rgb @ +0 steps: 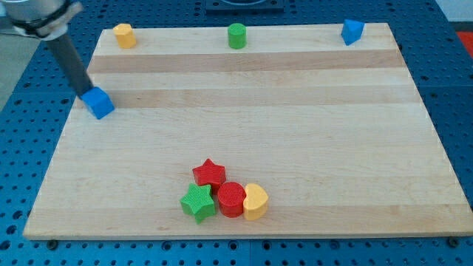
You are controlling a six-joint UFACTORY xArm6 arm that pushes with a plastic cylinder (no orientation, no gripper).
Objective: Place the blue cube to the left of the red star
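Single camera view of the pushing task. The arm carries no hand, so nothing here is open, closed or gripping; it ends in a dark rod whose lower end, my tip (83, 94), rests on the tabletop (295, 148) at the view's upper left, touching or all but touching the upper-left face of the blue cube (97, 103). That contact side matters: the cube lies near the board's left edge, well apart from the red star (209, 173), which sits low and near the centre, so a tip placed behind the cube on its upper-left is set, in my judgement, to drive it down and to the view's right toward the star. The star heads a tight cluster: the green star (198, 203) lies just below and left of it, the red cylinder (230, 199) just below and right, and a yellow heart-shaped block (255, 202) touches the cylinder's right side. The board to the star's left is bare, leaving room for the cube, though the green star close below narrows the approach. Along the top edge stand a yellow block (123, 35), a green cylinder (236, 35) and a second blue block (352, 31), all clear of the likely path. The task appears barely started.
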